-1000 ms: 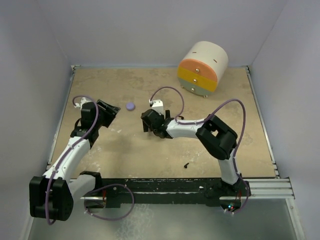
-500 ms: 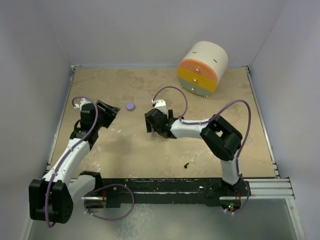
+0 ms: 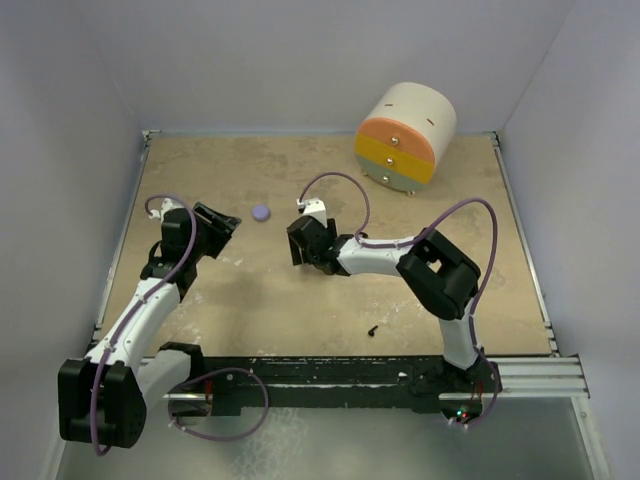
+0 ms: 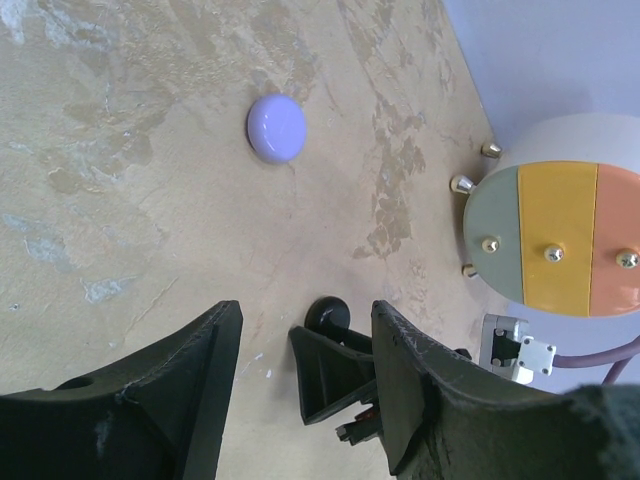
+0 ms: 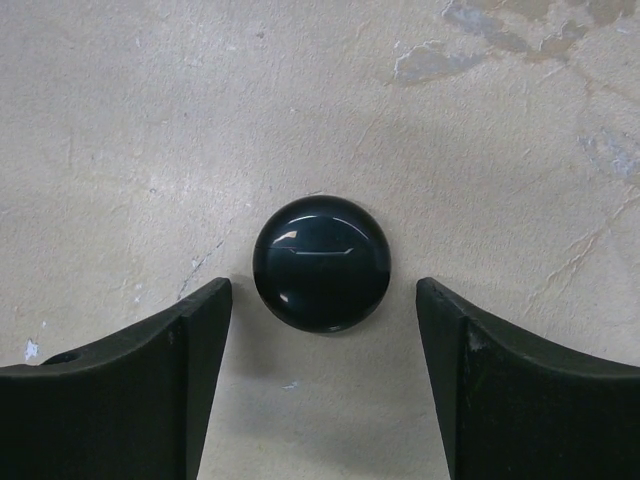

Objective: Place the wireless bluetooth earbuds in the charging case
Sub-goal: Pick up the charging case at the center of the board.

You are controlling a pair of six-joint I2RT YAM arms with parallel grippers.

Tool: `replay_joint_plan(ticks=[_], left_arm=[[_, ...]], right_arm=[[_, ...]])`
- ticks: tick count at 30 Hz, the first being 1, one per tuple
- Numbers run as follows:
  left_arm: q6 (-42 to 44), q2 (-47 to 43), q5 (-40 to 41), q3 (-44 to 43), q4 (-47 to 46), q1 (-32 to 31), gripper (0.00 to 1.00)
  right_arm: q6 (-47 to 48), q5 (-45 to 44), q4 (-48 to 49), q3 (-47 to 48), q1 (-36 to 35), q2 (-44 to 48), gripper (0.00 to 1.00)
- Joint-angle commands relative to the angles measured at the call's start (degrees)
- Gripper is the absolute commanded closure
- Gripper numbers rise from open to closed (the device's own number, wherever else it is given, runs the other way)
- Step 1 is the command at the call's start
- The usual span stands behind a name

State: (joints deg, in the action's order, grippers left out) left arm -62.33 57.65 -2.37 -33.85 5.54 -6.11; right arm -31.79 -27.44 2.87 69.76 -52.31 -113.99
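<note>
Black puck (image 5: 320, 262) lies between fingers of the right hand (image 5: 322, 292), hidden overhead.

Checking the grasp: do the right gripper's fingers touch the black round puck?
No: a gap shows on each side between the black round puck and the fingers.

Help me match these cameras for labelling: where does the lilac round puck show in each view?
Top external: lilac puck left of centre, in the upper half.
Left wrist: upper middle.
Right wrist: not in it.
Shared landmark: the striped drawer drum, upper right in the top view and at the right edge in the left wrist view.
</note>
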Motion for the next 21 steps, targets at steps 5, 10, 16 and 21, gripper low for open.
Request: replay_joint_plan(ticks=[5,10,16,21], left_arm=[[0.6,-1.1,-0.8,-0.2,-1.2,0.3,0.47],[0.5,-1.5,-0.8,-0.1,-1.1,0.3,0.47],[0.7,-1.2,-1.4,-0.2,-1.1,0.3,0.47],[1.4,-0.7,-3.0,-0.9,-1.1,0.3,0.47]], right_arm=[[-1.6,1.7,-0.6,0.6,0.1,-1.4,0.31],[-1.7,2.0,-0.4,0.7,0.2,-1.9,0.35],[-1.1,2.1,0.1,-0.1,0.5,-2.2,0.39],[1.4,2.0,2.4,-1.9,1.0,-1.3,0.44]])
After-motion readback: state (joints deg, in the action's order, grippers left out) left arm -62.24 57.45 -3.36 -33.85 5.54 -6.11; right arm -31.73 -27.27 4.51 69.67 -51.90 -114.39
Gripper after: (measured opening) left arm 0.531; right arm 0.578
